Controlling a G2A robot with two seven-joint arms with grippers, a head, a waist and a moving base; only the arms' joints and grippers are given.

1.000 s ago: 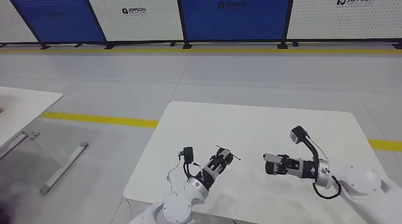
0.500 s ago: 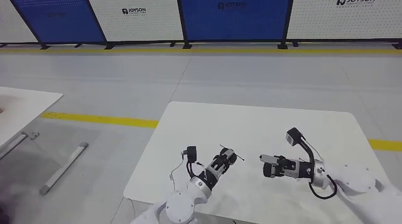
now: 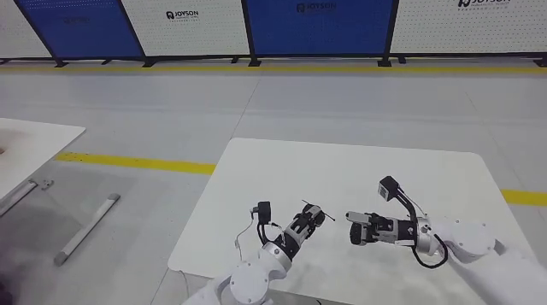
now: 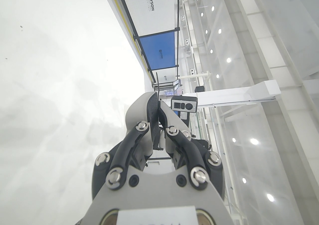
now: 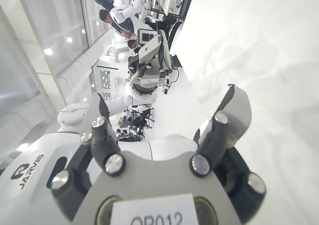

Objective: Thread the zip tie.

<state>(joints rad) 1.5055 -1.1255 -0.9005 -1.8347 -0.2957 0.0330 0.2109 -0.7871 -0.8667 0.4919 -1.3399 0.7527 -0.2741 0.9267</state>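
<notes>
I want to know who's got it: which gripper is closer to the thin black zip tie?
Left. The left gripper is shut on the thin black zip tie; the right gripper, open, faces it across a gap.

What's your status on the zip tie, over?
Left gripper shut on zip tie, its end poking out front. Right gripper open, holding nothing. Grippers face each other, apart, above the table.
</notes>
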